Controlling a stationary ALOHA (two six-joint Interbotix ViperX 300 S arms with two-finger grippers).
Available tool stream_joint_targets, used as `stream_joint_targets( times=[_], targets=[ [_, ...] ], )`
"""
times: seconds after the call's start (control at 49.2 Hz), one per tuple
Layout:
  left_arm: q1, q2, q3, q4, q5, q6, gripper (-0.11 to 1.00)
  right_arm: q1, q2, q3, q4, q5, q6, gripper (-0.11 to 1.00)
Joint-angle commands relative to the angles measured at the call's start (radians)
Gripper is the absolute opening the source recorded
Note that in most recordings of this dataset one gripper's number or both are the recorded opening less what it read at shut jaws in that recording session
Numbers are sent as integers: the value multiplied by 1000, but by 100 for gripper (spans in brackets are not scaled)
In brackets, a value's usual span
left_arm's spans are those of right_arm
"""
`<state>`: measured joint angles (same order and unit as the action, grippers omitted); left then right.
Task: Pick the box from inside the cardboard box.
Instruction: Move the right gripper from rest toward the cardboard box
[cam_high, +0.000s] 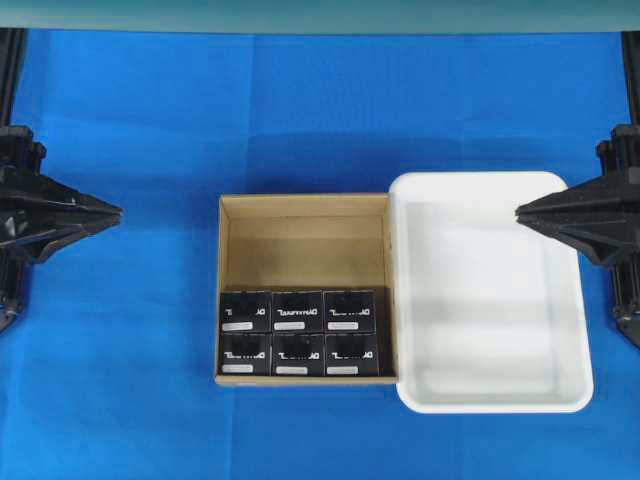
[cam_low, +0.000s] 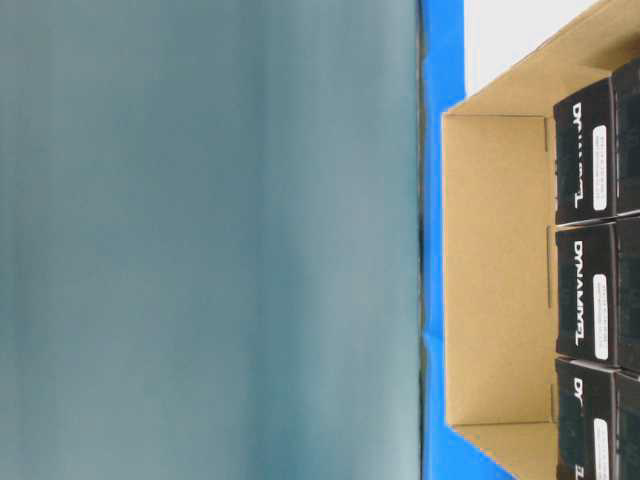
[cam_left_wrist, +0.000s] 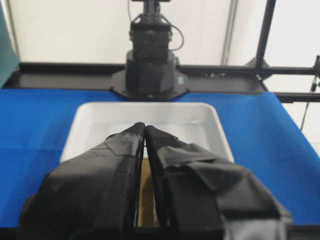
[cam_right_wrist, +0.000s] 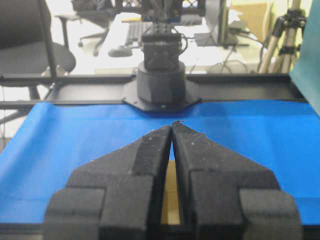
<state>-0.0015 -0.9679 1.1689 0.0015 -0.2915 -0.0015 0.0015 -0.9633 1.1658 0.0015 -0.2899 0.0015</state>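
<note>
From above, you look straight down on the blue table (cam_high: 130, 400), both arms at its side edges. Your table-level camera sits close, turned sideways, a teal panel (cam_low: 200, 240) filling its left and the cardboard box (cam_low: 495, 280) its right; the overhead view shares that carton. Each wrist camera looks level along its own fingers across the table toward the opposite arm's base, the left one over the white tray (cam_left_wrist: 100, 117).

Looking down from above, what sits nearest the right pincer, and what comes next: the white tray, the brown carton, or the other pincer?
From the right pincer, in the overhead view:
1. White plastic tray with rounded corners, directly beneath its tip.
2. Square brown cardboard carton, left of the tray, touching it.
3. Left pincer, at the far left edge.
</note>
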Motion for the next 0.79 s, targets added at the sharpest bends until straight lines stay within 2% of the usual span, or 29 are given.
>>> stream_joint_targets(
  times=[0.0, 0.061, 0.122, 0.203, 0.325, 0.569, 0.773],
  targets=[
    [3, 25, -20, 14, 9, -8, 14, 5, 12, -9, 6, -3, 9, 14],
    [3, 29, -28, 14, 25, -8, 9, 12, 17, -37, 46, 43, 23, 11],
    [5, 28, -34, 15, 41, -8, 0, 11, 18, -75, 80, 169, 44, 3],
    [3, 25, -37, 14, 67, -9, -6, 5, 17, -123, 80, 341, 71, -1],
    [3, 21, -49, 14, 103, -9, -7, 5, 18, -184, 81, 528, 110, -1],
    [2, 26, -74, 15, 189, -9, -7, 5, 54, -278, 80, 680, 192, -1],
    [0, 6, -77, 14, 216, -9, -7, 11, 184, -394, 81, 813, 204, -1]
  ],
)
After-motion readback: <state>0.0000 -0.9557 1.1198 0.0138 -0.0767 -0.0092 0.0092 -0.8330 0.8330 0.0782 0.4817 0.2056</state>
